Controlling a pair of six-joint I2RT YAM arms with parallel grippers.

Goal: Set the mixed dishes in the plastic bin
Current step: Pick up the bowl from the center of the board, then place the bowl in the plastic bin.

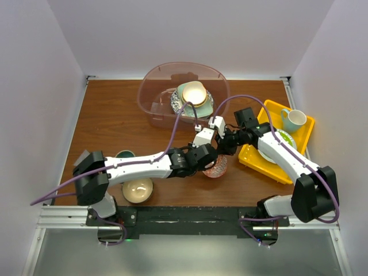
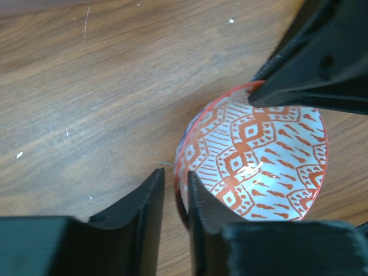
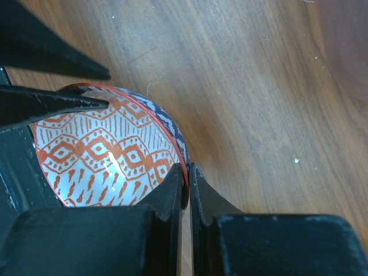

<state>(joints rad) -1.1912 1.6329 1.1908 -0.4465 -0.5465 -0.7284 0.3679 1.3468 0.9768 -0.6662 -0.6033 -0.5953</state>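
The brown table [image 1: 115, 115] is the biggest thing. The big pink bin [image 1: 150, 86] sits at 12 o'clock on it, with a patterned plate [image 1: 175, 102] and a mint square dish [image 1: 192, 92] inside. The yellow tray [image 1: 253, 158] lies at 3 o'clock and holds a green plate [image 1: 286, 138] and a teal mug [image 1: 296, 119]. A tan bowl [image 1: 138, 190] sits at 7 o'clock. The red bowl [image 1: 217, 168] is near the middle, toward 5 o'clock, well apart from the bin. My right claw [image 3: 186, 169] is squeezed tight on its rim. My left claw [image 2: 175, 175] is open just a little. It has one finger inside the rim and one outside, across from my right claw.
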